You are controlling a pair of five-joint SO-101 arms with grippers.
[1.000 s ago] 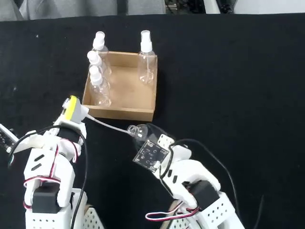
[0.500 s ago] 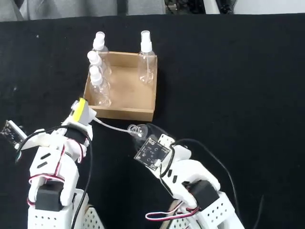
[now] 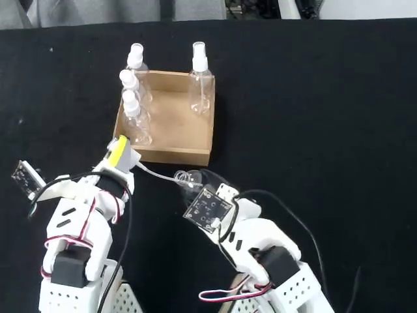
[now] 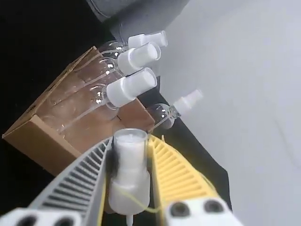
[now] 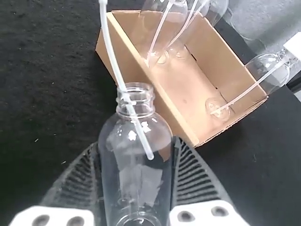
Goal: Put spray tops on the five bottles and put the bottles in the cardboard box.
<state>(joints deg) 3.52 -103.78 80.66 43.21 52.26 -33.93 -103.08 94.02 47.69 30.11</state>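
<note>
Black table (image 3: 326, 98), off the cardboard box's (image 3: 166, 155) front wall: right gripper (image 5: 135, 146) clamped the bottle (image 5: 134, 122) mid-body (I judged it light, slippery); left gripper (image 4: 129, 141) pinched the spray top (image 4: 128, 165).

Five bottles were there in all. Four capped bottles (image 3: 136, 62) (image 3: 129, 81) (image 3: 135, 124) (image 3: 201, 91) stood in the one cardboard box (image 3: 171, 155). The fifth bottle (image 5: 135, 155), its neck open, sat clamped in the right gripper (image 5: 136, 146). Spray tops numbered five as well: four sat on the boxed bottles, and one loose spray top (image 4: 128, 165) was pinched in the left gripper (image 4: 129, 141). Two arms (image 3: 75, 228) (image 3: 260, 241), one gripper apiece, stood at a single desk (image 3: 326, 98).
</note>
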